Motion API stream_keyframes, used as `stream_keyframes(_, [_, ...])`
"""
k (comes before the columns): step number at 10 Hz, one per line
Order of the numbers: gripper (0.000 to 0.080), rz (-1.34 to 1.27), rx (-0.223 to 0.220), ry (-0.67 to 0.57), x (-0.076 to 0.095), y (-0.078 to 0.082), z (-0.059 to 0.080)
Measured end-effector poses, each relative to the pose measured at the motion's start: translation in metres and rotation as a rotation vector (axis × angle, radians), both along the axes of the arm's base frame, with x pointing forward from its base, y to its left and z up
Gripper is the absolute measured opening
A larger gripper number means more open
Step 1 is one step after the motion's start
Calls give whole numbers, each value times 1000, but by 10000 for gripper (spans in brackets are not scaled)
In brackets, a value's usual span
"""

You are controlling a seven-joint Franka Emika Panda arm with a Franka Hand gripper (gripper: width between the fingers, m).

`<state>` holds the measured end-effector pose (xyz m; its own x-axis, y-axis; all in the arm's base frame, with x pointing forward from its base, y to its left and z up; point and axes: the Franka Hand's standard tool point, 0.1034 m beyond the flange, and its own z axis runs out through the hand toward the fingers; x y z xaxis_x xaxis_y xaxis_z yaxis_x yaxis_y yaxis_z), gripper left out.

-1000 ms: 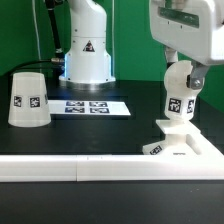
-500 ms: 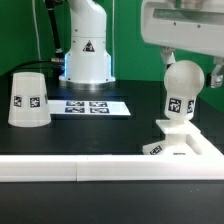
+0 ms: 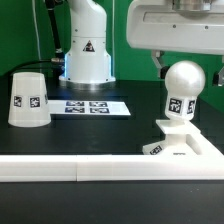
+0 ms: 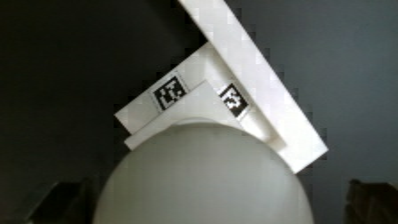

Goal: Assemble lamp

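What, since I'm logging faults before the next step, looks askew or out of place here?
Nothing stands out. The bulb stands upright on the base, the shade sits wide end down, apart from them, and the open gripper hangs over the bulb without gripping it.

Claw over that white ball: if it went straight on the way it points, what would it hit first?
Most likely the bulb: the open claw hangs right above it, and the wrist view looks down onto its round top, with the base beneath. The gap between them is hard to judge.
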<state>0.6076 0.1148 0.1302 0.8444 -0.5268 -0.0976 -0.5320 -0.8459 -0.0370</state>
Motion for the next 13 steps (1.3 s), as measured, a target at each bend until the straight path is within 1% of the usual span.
stream_keyframes(1, [698, 80, 5, -6, 0, 0, 0])
stream_keyframes(3, [698, 365, 4, -40, 4, -3, 0])
stream_keyframes(5, [698, 576, 3, -58, 5, -4, 1])
stream_keyframes(8, [698, 735, 13, -69, 5, -4, 0])
stream_keyframes(10, [698, 902, 21, -81, 5, -5, 0])
stream_keyframes(11, [698, 995, 11, -97, 9, -6, 0])
stream_keyframes(13, [698, 1198, 13, -108, 12, -8, 0])
